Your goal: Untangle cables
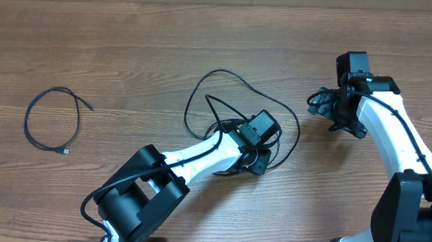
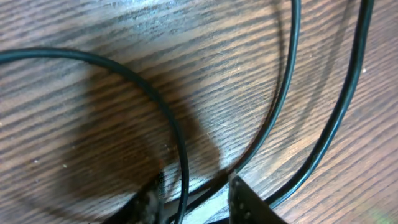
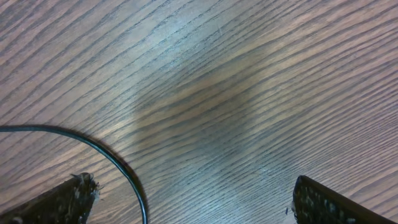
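Brown wood-grain table (image 1: 131, 42), matte, bare apart from the cables and arms; only a thin strip of the room shows beyond it. One cable (image 1: 77, 125) lies coiled alone at the table's left, well apart from the rest. The remaining cables (image 1: 222, 72) sit mid-table in a loose overlapping loop, right around the left arm's wrist.

The left gripper (image 2: 196, 205) is down on that bundle. Its fingers (image 2: 249, 199) stand partly apart, the gap clearly wider than a cord. A strand (image 2: 287, 93) runs down into the gap, lying loose between them and not pinched. A second strand (image 2: 339, 112) passes just beside it.

The right gripper (image 3: 196, 205) hovers low over bare wood near the tangle's right side. Its jaws are spread wide and hold nothing. One cable arc (image 3: 93, 142) curves past its left finger.

Likely step: picking one strand out of the mid-table loop. To do it well:
- Close on a single strand only, because two lie close together under the left fingers.
- Grip near a plug end, if one can be found, rather than mid-loop.
- Drag the strand slowly outward along the table.
- Use the right gripper to pin the other cord so the whole bundle does not slide with it.

Risk: the thin cord slips or both come along.
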`<move>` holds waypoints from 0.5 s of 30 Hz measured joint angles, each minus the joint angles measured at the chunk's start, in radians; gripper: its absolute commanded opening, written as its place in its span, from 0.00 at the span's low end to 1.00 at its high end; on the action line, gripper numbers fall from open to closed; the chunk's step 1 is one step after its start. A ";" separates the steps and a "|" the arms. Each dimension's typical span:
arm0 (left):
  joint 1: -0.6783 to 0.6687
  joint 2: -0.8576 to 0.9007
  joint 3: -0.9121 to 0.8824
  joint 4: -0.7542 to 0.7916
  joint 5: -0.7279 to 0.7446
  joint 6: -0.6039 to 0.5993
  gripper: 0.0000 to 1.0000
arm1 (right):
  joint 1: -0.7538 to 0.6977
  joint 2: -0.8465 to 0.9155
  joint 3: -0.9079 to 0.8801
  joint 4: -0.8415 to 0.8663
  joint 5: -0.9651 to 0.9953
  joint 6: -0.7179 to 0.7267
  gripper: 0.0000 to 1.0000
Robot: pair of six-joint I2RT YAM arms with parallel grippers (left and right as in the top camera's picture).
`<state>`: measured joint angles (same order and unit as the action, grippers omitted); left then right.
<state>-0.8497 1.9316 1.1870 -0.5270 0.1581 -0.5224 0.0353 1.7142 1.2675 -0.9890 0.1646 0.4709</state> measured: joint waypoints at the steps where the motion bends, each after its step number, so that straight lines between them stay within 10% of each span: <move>1: 0.000 0.000 0.000 0.000 0.000 0.002 0.21 | 0.000 0.000 0.000 0.000 0.000 0.000 1.00; 15: 0.009 0.000 0.009 -0.071 -0.069 0.025 0.04 | 0.000 0.000 0.000 0.000 0.000 0.000 1.00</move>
<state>-0.8410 1.9316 1.1961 -0.5983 0.0895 -0.4976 0.0353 1.7142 1.2675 -0.9894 0.1646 0.4706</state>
